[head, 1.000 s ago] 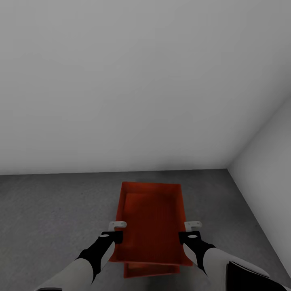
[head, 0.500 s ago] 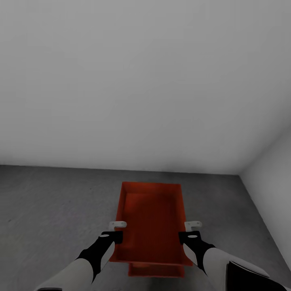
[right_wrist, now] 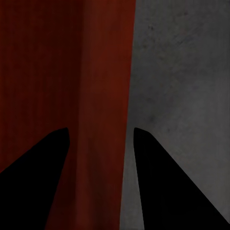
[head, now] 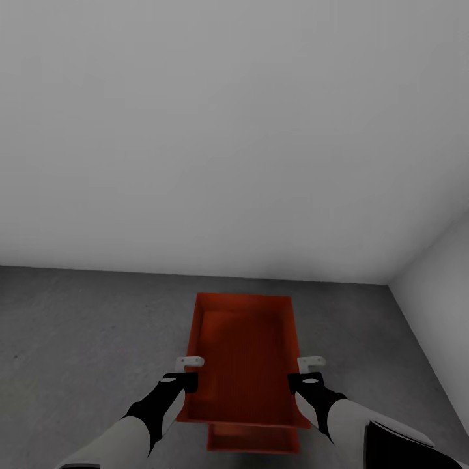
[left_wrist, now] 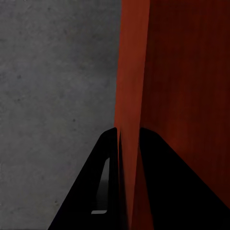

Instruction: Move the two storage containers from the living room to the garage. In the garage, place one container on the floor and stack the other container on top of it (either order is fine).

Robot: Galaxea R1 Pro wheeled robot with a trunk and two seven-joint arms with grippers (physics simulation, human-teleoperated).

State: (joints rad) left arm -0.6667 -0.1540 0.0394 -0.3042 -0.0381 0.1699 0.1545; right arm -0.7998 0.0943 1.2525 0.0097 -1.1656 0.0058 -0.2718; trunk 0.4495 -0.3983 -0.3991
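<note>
Above the concrete floor point(head: 78, 339), near the wall corner, the left tool point(left_wrist: 119, 136) pinches the upper container point(head: 244, 355) wall; the right tool point(right_wrist: 100, 132) straddles its opposite wall, wider. The lower container point(head: 251, 441) lies beneath.

Both arms are extended forward and downward, forearms white, wrists black. Left gripper point(head: 187, 371): fingers point(left_wrist: 108, 177) closed tightly on a container's point(head: 244, 358) left wall. Right gripper point(head: 309, 371): jaws parted, straddling the right wall, contact not discernible.
</note>
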